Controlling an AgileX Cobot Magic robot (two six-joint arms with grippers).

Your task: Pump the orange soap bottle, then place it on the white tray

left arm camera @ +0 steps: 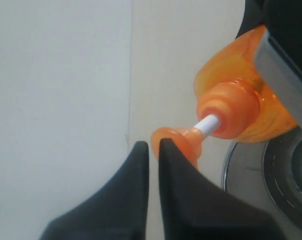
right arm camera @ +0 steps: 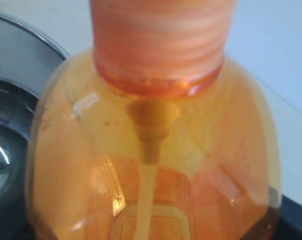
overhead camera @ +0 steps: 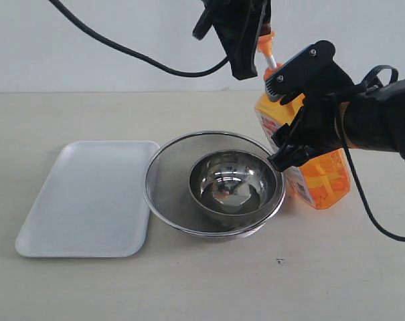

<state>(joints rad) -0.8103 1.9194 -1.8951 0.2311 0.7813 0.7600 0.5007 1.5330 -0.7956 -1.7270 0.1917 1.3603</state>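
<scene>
Beige worktop (overhead camera: 209,287) carries everything. Flat rectangular white tray (overhead camera: 88,200), plastic with a low rim, lies on the left, nothing on it. Round steel mesh strainer (overhead camera: 165,177) sits just beside the tray's right edge, with a shiny steel bowl (overhead camera: 205,180) inside it. Tall translucent orange soap bottle (overhead camera: 326,177), white-and-red label, leans at the strainer's far right rim, well apart from the tray. Can't tell if its base rests on the worktop.

Right hand (overhead camera: 282,120) clamps the bottle body across its width, jaws spread partway to fit it. Left hand (left arm camera: 150,145) hangs above, fingers almost together with nothing between them. Its tips are just beside the orange pump head (left arm camera: 175,142); touching or not, can't tell. White stem (left arm camera: 208,123) is exposed, so the pump looks up and the press is not yet done.

Step in hand, as I judge it: the pump. Land the left fingertips flat on top of the pump head, not on its edge, or they will slip off. Push along the stem's own line, since the bottle leans. The right hand needs a firm clamp so the bottle doesn't slide down or tip into the strainer.
</scene>
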